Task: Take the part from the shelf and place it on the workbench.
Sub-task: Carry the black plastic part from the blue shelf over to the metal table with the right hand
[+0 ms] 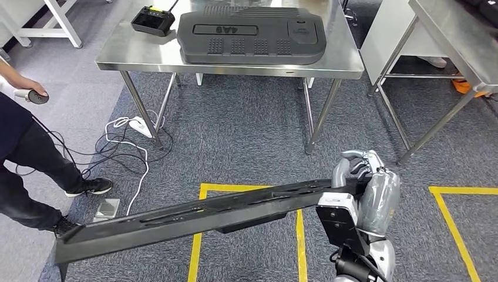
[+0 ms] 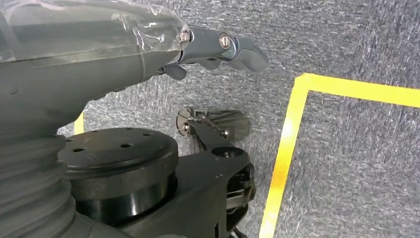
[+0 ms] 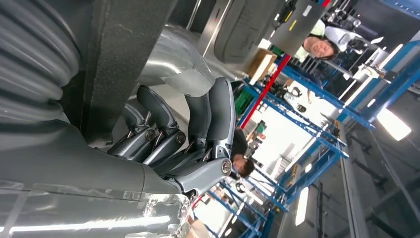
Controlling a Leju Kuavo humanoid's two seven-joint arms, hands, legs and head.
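Observation:
A long black plastic part [image 1: 194, 214] stretches low across the head view, from my right hand [image 1: 358, 176] out to the left over the floor. That hand grips the part's right end, fingers curled over its top edge. In the right wrist view the dark fingers [image 3: 198, 124] curl beside the black part [image 3: 119, 59]. The steel workbench [image 1: 147, 56] stands ahead, beyond a stretch of carpet. My left hand [image 2: 198, 44] hangs over the carpet, thumb stretched out, with nothing in it.
On the workbench lie a large black moulded panel [image 1: 252, 35] and a black controller [image 1: 154, 20]. A second steel table [image 1: 452, 35] stands at the right. A person [image 1: 23, 147] stands at the left holding a small device. A power strip and cables [image 1: 138, 126] lie by the bench leg.

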